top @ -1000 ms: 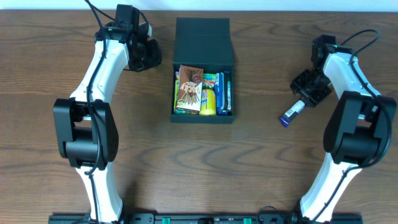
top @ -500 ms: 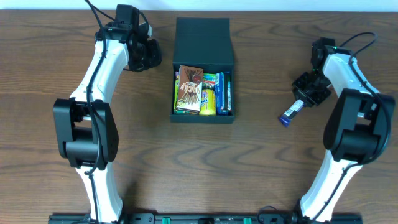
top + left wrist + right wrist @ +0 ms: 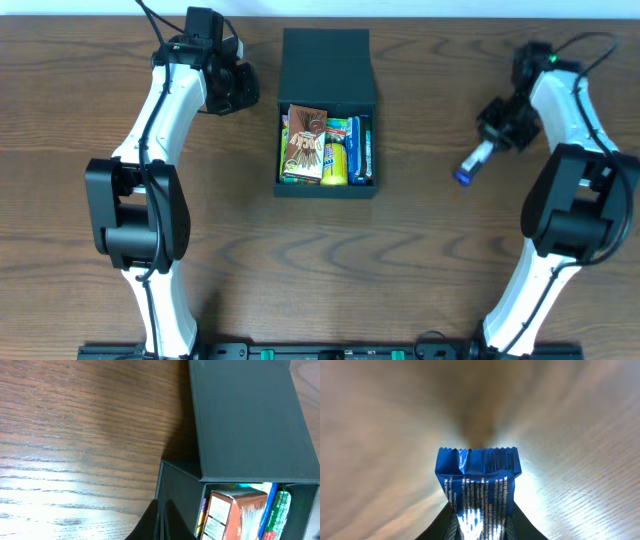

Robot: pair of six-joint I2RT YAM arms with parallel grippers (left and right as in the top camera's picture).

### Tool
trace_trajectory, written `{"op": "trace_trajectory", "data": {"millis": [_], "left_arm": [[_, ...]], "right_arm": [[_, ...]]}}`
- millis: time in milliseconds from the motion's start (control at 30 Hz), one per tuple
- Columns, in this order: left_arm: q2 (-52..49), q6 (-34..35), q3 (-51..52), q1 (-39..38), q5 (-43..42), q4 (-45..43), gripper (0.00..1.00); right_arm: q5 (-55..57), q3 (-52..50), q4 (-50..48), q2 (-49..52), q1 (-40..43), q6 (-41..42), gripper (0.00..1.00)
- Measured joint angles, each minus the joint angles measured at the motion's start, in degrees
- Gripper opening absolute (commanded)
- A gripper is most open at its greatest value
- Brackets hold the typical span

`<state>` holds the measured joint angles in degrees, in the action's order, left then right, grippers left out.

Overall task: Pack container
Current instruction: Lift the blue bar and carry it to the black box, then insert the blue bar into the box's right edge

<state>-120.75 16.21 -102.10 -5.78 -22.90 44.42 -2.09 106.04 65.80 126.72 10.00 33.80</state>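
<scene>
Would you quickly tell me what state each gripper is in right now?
Left gripper: closed, holding nothing.
Right gripper: closed on the blue snack packet.

1 container (image 3: 327,65); 1 packet (image 3: 470,166) outside it.

Even overhead light, soft shadows, right wrist view — glare on blue packet (image 3: 479,491), table (image 3: 375,435) blurred.
</scene>
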Motion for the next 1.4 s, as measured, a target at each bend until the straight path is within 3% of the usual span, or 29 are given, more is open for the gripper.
{"op": "trace_trajectory", "data": {"millis": [200, 367, 700, 1400], "left_arm": [[0.0, 0.0, 0.0, 0.0, 0.4, -0.1, 0.06], [0.0, 0.0, 0.0, 0.0, 0.5, -0.1, 0.06], [0.0, -0.2, 0.0, 0.0, 0.5, -0.1, 0.06], [0.0, -0.2, 0.0, 0.0, 0.5, -0.4, 0.06]], "right_arm": [[-8.2, 13.8, 0.7, 0.0, -3.7, -3.4, 0.19], [-13.0, 19.5, 0.5, 0.0, -12.4, -4.8, 0.21], [-14.8, 19.8, 2.1, 0.0, -25.0, -9.1, 0.23], [-14.4, 19.8, 8.4, 0.0, -29.7, -14.7, 0.25]]}}
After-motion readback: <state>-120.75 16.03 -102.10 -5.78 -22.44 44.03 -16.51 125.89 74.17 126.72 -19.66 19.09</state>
